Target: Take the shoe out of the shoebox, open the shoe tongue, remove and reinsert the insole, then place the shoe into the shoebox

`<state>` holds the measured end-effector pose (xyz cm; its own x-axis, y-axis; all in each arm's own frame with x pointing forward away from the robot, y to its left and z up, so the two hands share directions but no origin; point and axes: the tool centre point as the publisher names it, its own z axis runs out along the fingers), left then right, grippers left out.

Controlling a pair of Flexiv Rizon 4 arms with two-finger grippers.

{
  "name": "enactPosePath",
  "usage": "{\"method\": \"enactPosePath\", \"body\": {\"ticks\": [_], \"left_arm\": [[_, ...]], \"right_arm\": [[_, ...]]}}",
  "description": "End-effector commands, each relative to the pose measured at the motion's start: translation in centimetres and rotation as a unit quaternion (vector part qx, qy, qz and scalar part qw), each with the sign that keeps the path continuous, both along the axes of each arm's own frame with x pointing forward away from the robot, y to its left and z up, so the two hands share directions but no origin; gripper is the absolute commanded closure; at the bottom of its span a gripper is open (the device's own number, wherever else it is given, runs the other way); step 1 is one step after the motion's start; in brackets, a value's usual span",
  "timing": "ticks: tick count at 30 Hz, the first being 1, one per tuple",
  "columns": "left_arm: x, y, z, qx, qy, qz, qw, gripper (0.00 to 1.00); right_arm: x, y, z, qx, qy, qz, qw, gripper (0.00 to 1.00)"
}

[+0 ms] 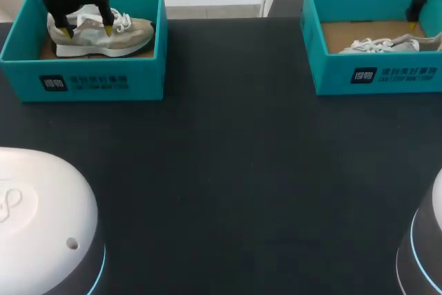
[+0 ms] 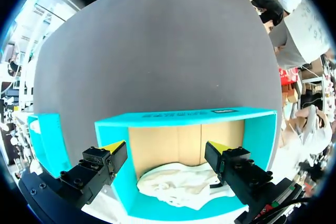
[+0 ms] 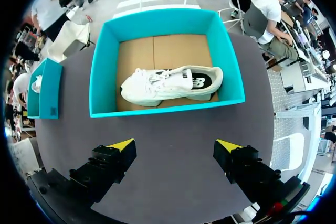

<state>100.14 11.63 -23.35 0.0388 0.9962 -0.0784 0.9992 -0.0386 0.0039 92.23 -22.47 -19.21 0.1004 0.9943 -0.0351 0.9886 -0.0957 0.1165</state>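
Note:
Two teal shoeboxes stand at the back of the dark table. The left shoebox (image 1: 90, 77) holds a beige and white shoe (image 1: 103, 32). My left gripper (image 1: 88, 31) hangs open just above that shoe, one yellow tip on each side, touching nothing. In the left wrist view the left gripper (image 2: 165, 148) frames the shoe (image 2: 181, 184) inside the shoebox (image 2: 184, 118). The right shoebox (image 1: 376, 74) holds a white shoe (image 1: 387, 45) standing on its sole. My right gripper (image 1: 416, 18) is over the table in front of that box. It stands open and empty (image 3: 175, 145), well short of the white shoe (image 3: 168, 85).
The wide dark tabletop (image 1: 235, 170) stretches between the boxes and the front edge. My two white arm bases (image 1: 41, 219) (image 1: 425, 246) stand at the front corners. The left shoebox (image 3: 44, 90) shows off to the side in the right wrist view.

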Motion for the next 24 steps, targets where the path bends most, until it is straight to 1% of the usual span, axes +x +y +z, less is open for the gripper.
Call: {"method": "enactPosePath", "body": {"ticks": [1,6,7,8,11,15,17,19,20,23,24], "left_arm": [[-0.1,-0.2,0.0,0.004,-0.002,0.001,1.0,0.0],[-0.1,-0.2,0.0,0.004,-0.002,0.001,1.0,0.0],[0.4,0.0,-0.3,-0.005,0.031,0.006,0.999,0.0],[0.9,0.2,-0.7,0.009,0.02,0.009,1.0,0.0],[3.5,1.8,-0.9,-0.001,0.034,0.022,0.999,0.0],[6.3,4.4,-0.8,0.017,0.022,0.023,0.999,0.0],[6.9,5.6,-0.8,0.032,0.001,0.013,0.999,0.0],[7.9,6.5,-0.8,0.036,-0.012,0.01,0.999,0.0],[8.4,7.2,-1.0,0.049,-0.026,0.002,0.998,0.0],[8.9,8.5,-1.5,0.061,-0.053,-0.016,0.997,0.0],[9.2,8.9,-1.6,0.057,-0.048,-0.017,0.997,0.0]], "right_arm": [[0.0,0.0,0.0,0.0,0.0,0.0,1.0,0.0],[0.0,0.0,0.0,0.0,0.0,0.0,1.0,0.0],[0.0,0.0,0.0,0.0,0.0,0.0,1.0,0.0],[0.0,0.0,0.0,0.0,0.0,0.0,1.0,0.0],[0.0,0.0,0.0,0.0,0.0,0.0,1.0,0.0],[0.0,0.0,0.0,0.0,0.0,0.0,1.0,0.0],[0.0,0.0,0.0,0.0,0.0,0.0,1.0,0.0],[0.0,0.0,0.0,0.0,0.0,0.0,1.0,0.0],[0.0,0.0,0.0,0.0,0.0,0.0,1.0,0.0],[0.0,0.0,0.0,0.0,0.0,0.0,1.0,0.0],[0.0,0.0,0.0,0.0,0.0,0.0,1.0,0.0]]}}
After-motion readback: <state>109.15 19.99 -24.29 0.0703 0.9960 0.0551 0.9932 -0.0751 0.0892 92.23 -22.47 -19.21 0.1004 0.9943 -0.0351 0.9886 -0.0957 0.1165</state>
